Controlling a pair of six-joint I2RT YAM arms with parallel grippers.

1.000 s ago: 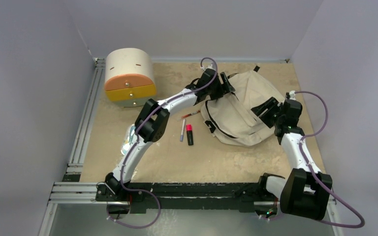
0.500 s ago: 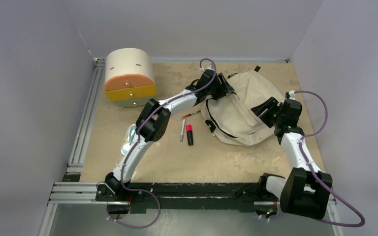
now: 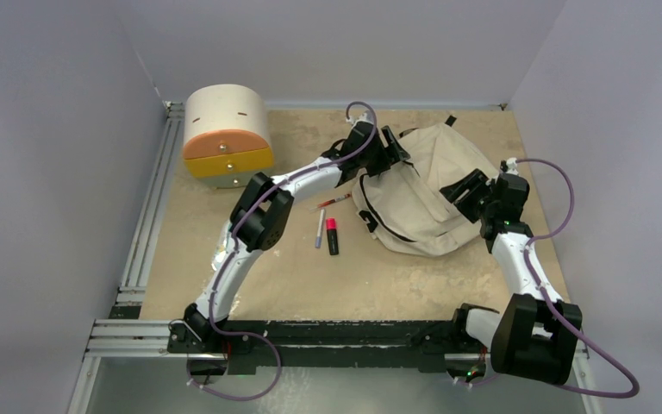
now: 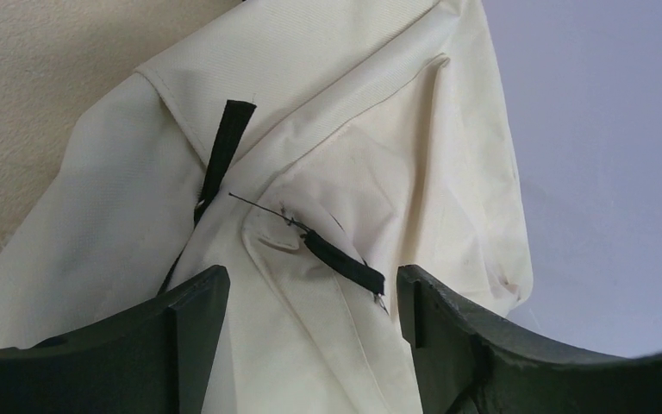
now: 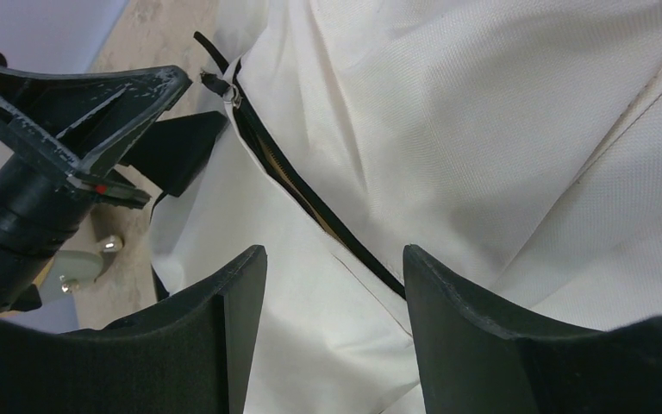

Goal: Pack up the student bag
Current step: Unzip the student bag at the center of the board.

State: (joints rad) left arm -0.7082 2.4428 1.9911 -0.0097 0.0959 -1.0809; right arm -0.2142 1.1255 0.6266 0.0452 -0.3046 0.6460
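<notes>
Both arms sit over the backpack [image 3: 422, 194], which lies right under and ahead of the two grippers. The left gripper [image 4: 310, 285] has its jaws spread wide with nothing in them, and the black zipper pull [image 4: 345, 266] is just ahead, lined up between them. The right gripper [image 5: 334, 259] is spread and empty too, hovering over the zipper [image 5: 315, 203]. Best bet is probably for the left to pinch the pull square on while the right pins the fabric beside it. Then drag slowly along the track so the cloth doesn't bunch.
</notes>
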